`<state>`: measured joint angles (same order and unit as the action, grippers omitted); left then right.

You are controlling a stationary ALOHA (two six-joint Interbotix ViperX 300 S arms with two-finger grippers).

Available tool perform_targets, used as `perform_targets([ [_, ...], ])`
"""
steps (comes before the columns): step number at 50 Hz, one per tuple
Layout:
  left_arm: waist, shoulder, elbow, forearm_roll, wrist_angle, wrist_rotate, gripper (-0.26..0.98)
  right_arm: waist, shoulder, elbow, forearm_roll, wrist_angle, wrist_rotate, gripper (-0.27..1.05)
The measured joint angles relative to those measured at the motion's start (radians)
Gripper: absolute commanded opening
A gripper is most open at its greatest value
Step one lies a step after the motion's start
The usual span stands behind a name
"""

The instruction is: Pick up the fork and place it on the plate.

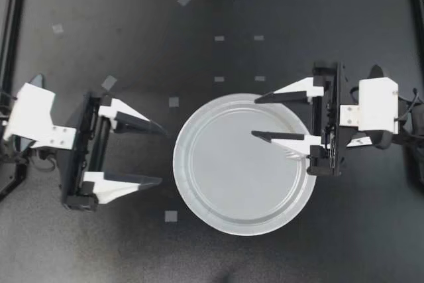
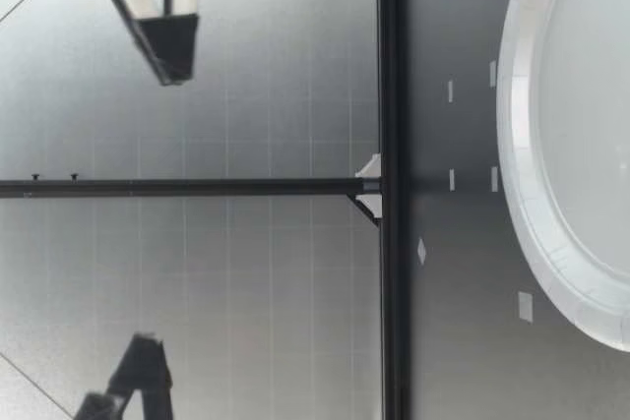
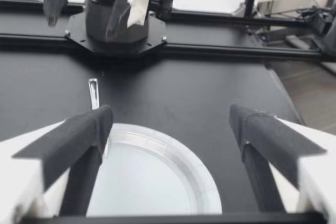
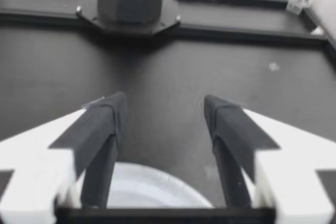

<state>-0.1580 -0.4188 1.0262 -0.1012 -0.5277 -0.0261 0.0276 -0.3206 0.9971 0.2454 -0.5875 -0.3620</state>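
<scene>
Top view: on the dark tabletop (image 1: 99, 243) the plate (image 1: 199, 209) sits mid-table. My left gripper (image 1: 163, 154) is beside it and my right gripper (image 1: 254, 117) over its rim, both jaws spread wide, holding nothing. The fork (image 1: 292, 154), thin and pale, lies beneath the right gripper, tines on the rim. A careless nudge there could knock it off.

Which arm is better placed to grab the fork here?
Right. The fork lies at the plate's rim, directly beneath my right gripper, which is open. My left gripper, also open, hangs beyond the plate's opposite side.
</scene>
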Motion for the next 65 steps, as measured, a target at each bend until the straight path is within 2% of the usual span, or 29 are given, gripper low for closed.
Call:
perform_targets([
  [7, 0.002, -0.015, 0.038, -0.003, -0.005, -0.005, 0.85, 0.002, -0.040, 0.017, 0.000, -0.026, -0.006, 0.61],
  [19, 0.002, -0.018, 0.084, -0.003, -0.006, -0.043, 0.85, 0.002, -0.169, 0.120, 0.000, -0.087, 0.002, 0.61],
  [24, 0.002, -0.018, 0.095, -0.003, -0.006, -0.051, 0.85, 0.009, -0.282, 0.179, -0.003, -0.092, 0.003, 0.61],
  [26, 0.002, -0.018, 0.095, -0.003, -0.006, -0.054, 0.85, 0.009, -0.282, 0.179, -0.003, -0.092, 0.003, 0.61],
  [29, 0.002, -0.018, 0.097, -0.003, -0.006, -0.055, 0.85, 0.029, -0.374, 0.212, -0.003, -0.083, 0.005, 0.61],
  [34, 0.002, -0.020, 0.095, -0.003, -0.006, -0.057, 0.85, 0.051, -0.433, 0.232, -0.003, -0.026, 0.005, 0.61],
  [44, 0.002, -0.017, 0.095, -0.003, -0.006, -0.048, 0.85, 0.060, -0.437, 0.235, -0.005, 0.080, 0.023, 0.61],
  [65, 0.002, 0.031, 0.104, -0.003, 0.011, -0.041, 0.85, 0.060, -0.428, 0.253, -0.003, 0.083, 0.052, 0.61],
])
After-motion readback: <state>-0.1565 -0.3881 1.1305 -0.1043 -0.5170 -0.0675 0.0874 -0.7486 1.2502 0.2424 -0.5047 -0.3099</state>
